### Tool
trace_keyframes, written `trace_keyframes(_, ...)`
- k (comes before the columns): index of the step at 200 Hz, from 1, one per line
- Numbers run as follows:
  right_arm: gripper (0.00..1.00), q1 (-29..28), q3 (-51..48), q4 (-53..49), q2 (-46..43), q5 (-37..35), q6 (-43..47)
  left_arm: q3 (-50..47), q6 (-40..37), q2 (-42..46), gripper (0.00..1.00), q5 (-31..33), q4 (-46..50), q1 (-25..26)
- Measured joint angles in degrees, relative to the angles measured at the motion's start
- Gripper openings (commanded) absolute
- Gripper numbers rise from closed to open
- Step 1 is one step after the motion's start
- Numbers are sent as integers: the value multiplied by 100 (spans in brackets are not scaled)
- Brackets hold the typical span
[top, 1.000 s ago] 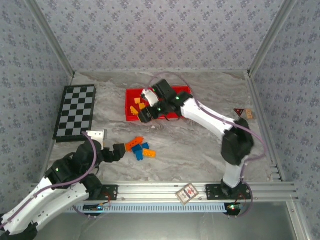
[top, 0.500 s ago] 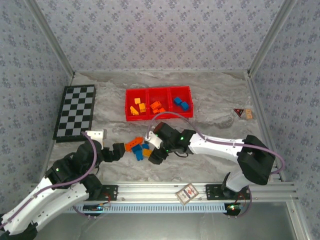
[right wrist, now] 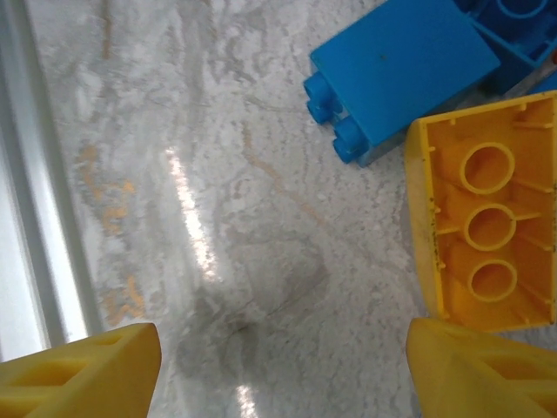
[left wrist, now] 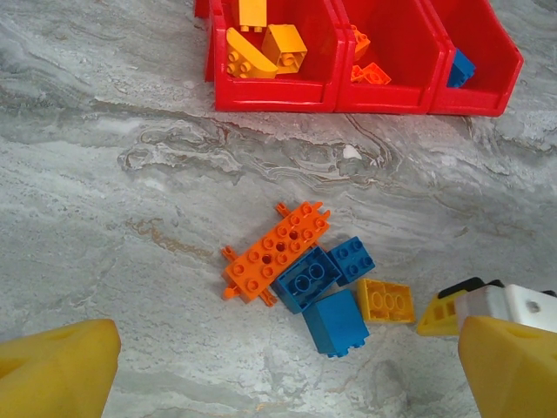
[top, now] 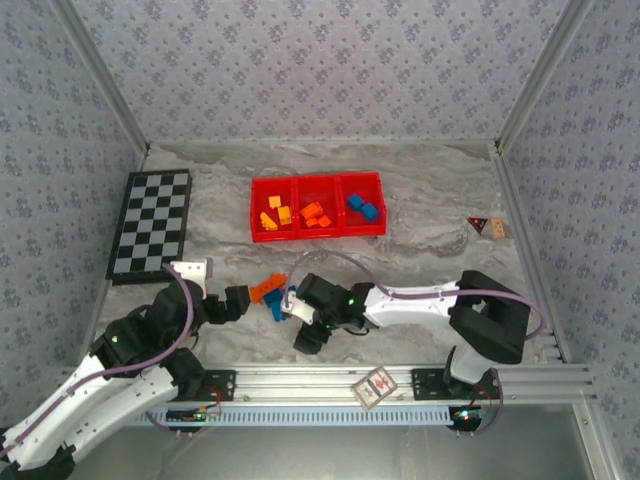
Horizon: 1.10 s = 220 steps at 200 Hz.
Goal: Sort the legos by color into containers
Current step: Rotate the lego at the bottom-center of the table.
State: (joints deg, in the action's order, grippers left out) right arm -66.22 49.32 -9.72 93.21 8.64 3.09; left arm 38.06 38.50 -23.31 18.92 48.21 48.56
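The red tray lies at the back centre. Its left compartment holds yellow-orange bricks, the middle one orange bricks, the right one blue bricks. A loose pile lies nearer: an orange plate, three blue bricks and an upturned yellow brick. My left gripper hangs open just short of the pile. My right gripper is open low over bare table, with the yellow brick beside its right finger and a blue brick ahead.
A black-and-white checkered board lies at the left. A small red triangle and a wooden block sit at the right edge. A card rests on the front rail, close to my right gripper.
My right arm has swung from over the red tray down to the loose pile, ending low near the front rail. The left arm has not moved.
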Motion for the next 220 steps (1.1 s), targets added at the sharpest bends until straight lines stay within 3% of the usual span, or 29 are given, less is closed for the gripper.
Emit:
trace_keyframes(165,76,857,907,-251,778,-256,935,0,57,127,100,48,22,0)
trace_keyframes(220,77,1056,1528,-857,1054,-754,-57,-2,59,149,100,46,20,4)
